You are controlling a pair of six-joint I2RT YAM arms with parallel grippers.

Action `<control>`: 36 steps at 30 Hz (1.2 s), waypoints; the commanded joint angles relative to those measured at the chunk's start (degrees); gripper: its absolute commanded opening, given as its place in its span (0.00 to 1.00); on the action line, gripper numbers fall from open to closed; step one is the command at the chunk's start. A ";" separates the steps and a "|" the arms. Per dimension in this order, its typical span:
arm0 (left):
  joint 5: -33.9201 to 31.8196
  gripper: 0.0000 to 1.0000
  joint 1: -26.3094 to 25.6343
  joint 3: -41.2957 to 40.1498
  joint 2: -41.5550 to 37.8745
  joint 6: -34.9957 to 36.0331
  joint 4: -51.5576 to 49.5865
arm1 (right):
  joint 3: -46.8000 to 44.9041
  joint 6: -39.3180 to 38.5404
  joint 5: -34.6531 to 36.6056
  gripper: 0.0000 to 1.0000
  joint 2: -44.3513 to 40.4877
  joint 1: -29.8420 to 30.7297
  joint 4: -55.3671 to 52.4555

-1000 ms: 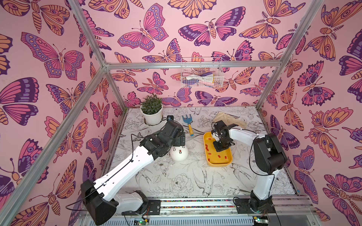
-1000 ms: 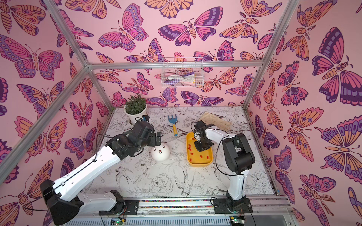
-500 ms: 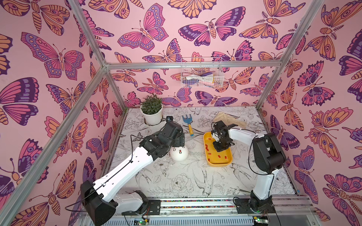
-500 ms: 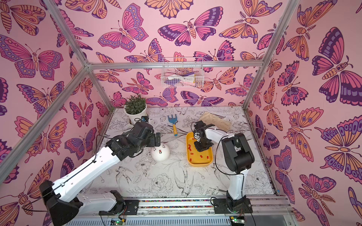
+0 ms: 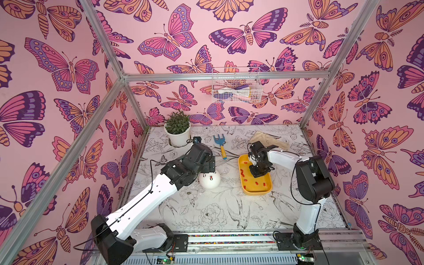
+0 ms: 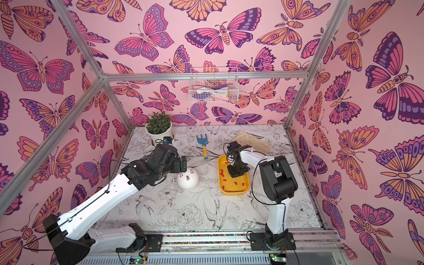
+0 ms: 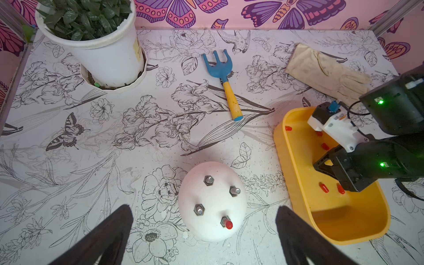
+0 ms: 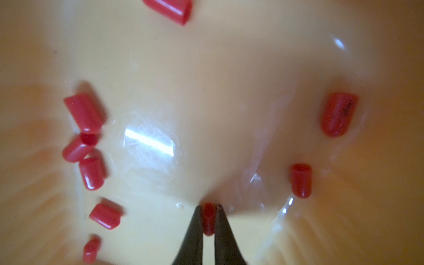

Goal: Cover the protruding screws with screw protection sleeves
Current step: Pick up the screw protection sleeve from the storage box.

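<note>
The flower-print bench (image 5: 206, 218) carries the oblong yellow plastic tray (image 5: 254, 191), which keeps the tiny red rubbery sleeves (image 8: 91, 173) in one picking spot. Just beside it sits the smooth white dome (image 7: 213, 231). My left hand (image 7: 203, 207) hovers by the dome, fingers wide apart, I'd guess ready to steady it. Three dark-grey metal screws (image 7: 208, 180) are bare, and the fourth screw (image 7: 227, 223) is already capped. My right hand (image 8: 208, 206) is down in the tray, clamped on a single sleeve (image 8: 208, 227).
</note>
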 commanded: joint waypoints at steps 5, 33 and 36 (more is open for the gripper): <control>0.14 1.00 0.34 -1.16 -1.71 -0.50 0.22 | 2.49 4.85 1.81 0.11 1.90 0.07 -0.28; 0.75 1.00 0.34 -2.23 -3.62 -1.31 0.17 | -0.74 5.46 -0.11 0.25 -0.45 0.02 -1.03; 0.88 1.00 0.34 -2.49 -3.86 -1.67 0.16 | -1.44 5.32 -0.04 0.24 -0.87 0.00 -0.99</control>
